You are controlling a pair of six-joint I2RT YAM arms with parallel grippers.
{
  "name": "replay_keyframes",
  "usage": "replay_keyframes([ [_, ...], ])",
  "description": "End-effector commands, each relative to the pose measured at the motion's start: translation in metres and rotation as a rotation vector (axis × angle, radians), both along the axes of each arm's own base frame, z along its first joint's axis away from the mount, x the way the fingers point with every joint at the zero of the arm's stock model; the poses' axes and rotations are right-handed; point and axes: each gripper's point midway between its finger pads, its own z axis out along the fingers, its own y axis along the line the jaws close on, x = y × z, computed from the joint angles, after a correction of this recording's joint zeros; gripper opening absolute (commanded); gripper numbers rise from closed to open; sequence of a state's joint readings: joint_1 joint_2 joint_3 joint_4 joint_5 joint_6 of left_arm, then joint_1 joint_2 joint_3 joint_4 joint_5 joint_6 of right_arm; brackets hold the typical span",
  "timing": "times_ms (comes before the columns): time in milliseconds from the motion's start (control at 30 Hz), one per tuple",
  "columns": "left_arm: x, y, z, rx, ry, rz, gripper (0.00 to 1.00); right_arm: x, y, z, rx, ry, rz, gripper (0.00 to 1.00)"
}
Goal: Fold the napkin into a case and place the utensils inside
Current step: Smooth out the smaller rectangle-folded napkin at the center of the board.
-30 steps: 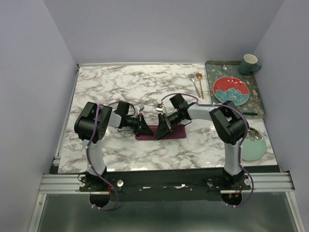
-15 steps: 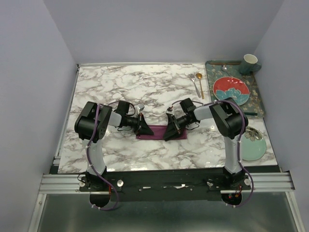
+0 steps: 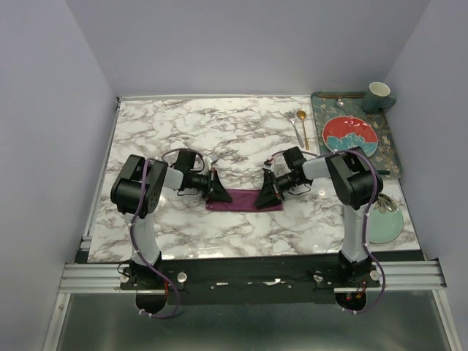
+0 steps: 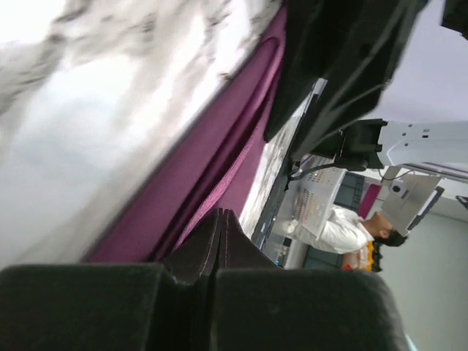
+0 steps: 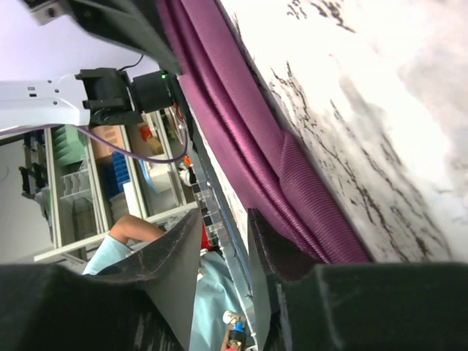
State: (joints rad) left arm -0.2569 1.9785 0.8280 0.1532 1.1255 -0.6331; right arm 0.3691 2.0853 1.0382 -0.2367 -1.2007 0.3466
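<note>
The napkin [image 3: 243,200] lies on the marble table as a narrow plum-purple strip, folded lengthwise. At its left end my left gripper [image 3: 217,190] rests low, jaws pressed together, with no cloth visible between the tips [image 4: 221,213] above the purple folds [image 4: 212,153]. My right gripper [image 3: 268,194] sits at the strip's right end, open with an empty gap [image 5: 224,213]; one finger lies against the folded cloth [image 5: 241,139]. The silver fork [image 3: 295,129] and gold spoon [image 3: 303,126] lie side by side at the back right, apart from both grippers.
A teal tray [image 3: 387,150] at the back right holds a red plate [image 3: 349,136] and a cup [image 3: 379,95]. A pale green plate [image 3: 385,223] sits at the table's right edge beside the right arm.
My right gripper slid rightward along the napkin from its middle to its right end, and its jaws narrowed. The left gripper has barely moved.
</note>
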Motion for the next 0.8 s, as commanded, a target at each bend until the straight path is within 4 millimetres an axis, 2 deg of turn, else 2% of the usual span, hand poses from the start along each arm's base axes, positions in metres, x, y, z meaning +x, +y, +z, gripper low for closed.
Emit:
replay_keyframes([
  [0, 0.004, -0.018, 0.057, -0.072, -0.228, -0.068, 0.06, -0.006, -0.010, -0.039, -0.144, 0.056, -0.028, 0.38],
  [33, -0.002, -0.023, 0.068, -0.087, -0.248, -0.089, 0.07, -0.007, -0.010, -0.041, -0.148, 0.064, -0.027, 0.38],
  [133, -0.025, -0.035, 0.068, -0.083, -0.227, -0.135, 0.08, -0.006, -0.011, -0.043, -0.162, 0.060, -0.032, 0.36],
  [200, -0.037, -0.039, 0.058, -0.073, -0.188, -0.147, 0.08, -0.006, -0.011, -0.043, -0.168, 0.060, -0.031, 0.36],
  [267, -0.038, -0.039, 0.046, -0.061, -0.144, -0.138, 0.08, -0.006, -0.012, -0.044, -0.176, 0.054, -0.032, 0.36],
  [367, -0.039, -0.034, 0.024, -0.044, -0.064, -0.118, 0.08, -0.007, -0.014, -0.046, -0.190, 0.049, -0.031, 0.35],
  [533, -0.038, -0.006, -0.019, 0.014, 0.078, -0.045, 0.08, -0.008, -0.016, -0.051, -0.212, 0.052, -0.027, 0.35],
  [633, -0.046, 0.002, -0.031, 0.044, 0.106, -0.055, 0.08, -0.007, -0.017, -0.054, -0.227, 0.042, -0.016, 0.34],
  [767, -0.047, 0.003, -0.028, 0.048, 0.089, -0.057, 0.08, -0.013, -0.017, -0.053, -0.240, 0.005, 0.016, 0.33],
])
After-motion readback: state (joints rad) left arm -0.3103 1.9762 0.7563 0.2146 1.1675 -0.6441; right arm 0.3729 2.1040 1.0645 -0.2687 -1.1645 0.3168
